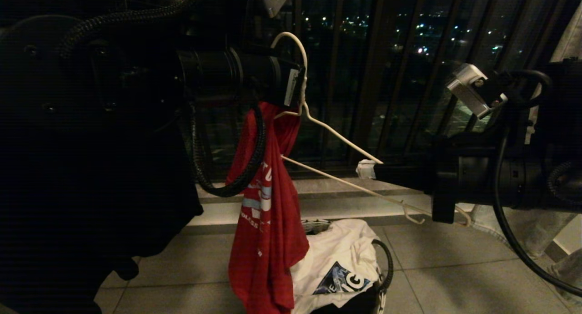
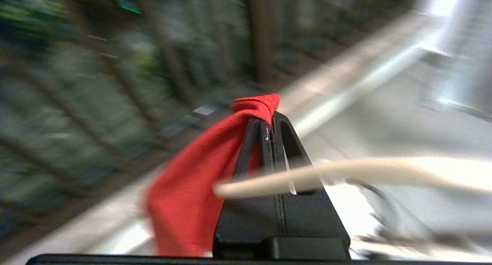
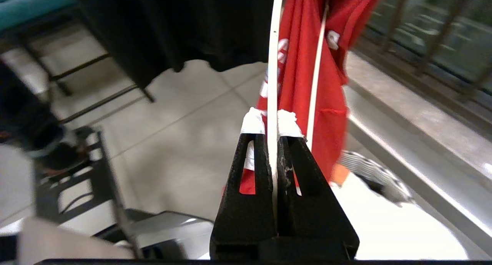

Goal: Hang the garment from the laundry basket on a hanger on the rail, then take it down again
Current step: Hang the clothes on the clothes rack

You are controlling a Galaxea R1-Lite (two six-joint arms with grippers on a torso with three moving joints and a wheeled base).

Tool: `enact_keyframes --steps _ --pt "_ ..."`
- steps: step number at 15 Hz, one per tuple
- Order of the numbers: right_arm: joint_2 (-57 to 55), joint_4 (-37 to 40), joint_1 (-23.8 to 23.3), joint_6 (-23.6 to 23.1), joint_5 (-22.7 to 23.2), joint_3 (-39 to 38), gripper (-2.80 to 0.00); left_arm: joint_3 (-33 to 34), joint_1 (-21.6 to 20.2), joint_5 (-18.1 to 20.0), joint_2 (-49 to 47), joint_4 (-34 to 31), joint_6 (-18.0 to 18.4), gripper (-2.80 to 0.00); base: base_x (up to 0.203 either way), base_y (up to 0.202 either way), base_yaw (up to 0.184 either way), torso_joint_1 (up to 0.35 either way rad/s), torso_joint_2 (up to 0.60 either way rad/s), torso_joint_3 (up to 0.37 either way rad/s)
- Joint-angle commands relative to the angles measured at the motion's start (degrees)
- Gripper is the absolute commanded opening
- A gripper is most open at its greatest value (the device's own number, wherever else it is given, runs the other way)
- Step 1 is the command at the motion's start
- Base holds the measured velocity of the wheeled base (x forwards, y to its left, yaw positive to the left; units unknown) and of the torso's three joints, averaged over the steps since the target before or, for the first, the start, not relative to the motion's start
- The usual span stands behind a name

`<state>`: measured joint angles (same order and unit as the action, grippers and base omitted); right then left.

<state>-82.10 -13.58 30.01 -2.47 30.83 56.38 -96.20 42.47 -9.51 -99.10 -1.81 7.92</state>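
Note:
The red garment (image 1: 268, 241) hangs in a long bunch above the laundry basket (image 1: 386, 264). My left gripper (image 2: 269, 119) is shut on a fold of the garment (image 2: 184, 196) at its top; in the head view the wrist hides its fingers. The white wire hanger (image 1: 336, 139) lies tilted between the arms, hook up by the left wrist. My right gripper (image 1: 366, 168) (image 3: 271, 123) is shut on the hanger's upper arm (image 3: 273, 65). Its lower bar (image 1: 354, 186) runs past the cloth (image 3: 330, 103), and the hook shows as a wire (image 2: 365, 171) across the left wrist view. The rail is out of view.
A white printed cloth (image 1: 341, 259) fills the basket, whose patterned rim (image 3: 373, 174) shows on the tiled floor. Window bars (image 1: 363, 77) and a raised ledge (image 1: 327, 186) stand behind. A black cloth (image 3: 192, 27) hangs nearby, and a dark metal frame (image 3: 88, 173) stands on the floor.

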Motion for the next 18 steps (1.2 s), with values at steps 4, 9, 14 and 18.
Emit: enact_keyframes --steps 4,9,14,18 --pt "2.27 -3.13 -5.32 6.8 9.52 0.24 -2.8 -0.38 0.42 7.58 4.09 -5.66 -3.35 -2.8 0.0 0.0 0.0 0.0 0.0 0.0" --pt "0.03 -9.34 -6.37 14.21 11.57 0.09 -2.8 -2.54 2.63 7.58 5.01 -5.92 -3.35 -2.8 0.0 0.0 0.0 0.0 0.0 0.0" --pt "-2.56 -11.5 -6.37 18.43 15.85 -0.1 -2.8 -9.06 6.05 7.59 4.45 -11.47 -3.35 -2.8 0.0 0.0 0.0 0.0 0.0 0.0" --pt "-2.81 -12.02 -6.41 22.25 17.37 0.26 -2.8 -8.15 7.66 7.58 5.7 -12.43 -3.35 -2.8 0.0 0.0 0.0 0.0 0.0 0.0"
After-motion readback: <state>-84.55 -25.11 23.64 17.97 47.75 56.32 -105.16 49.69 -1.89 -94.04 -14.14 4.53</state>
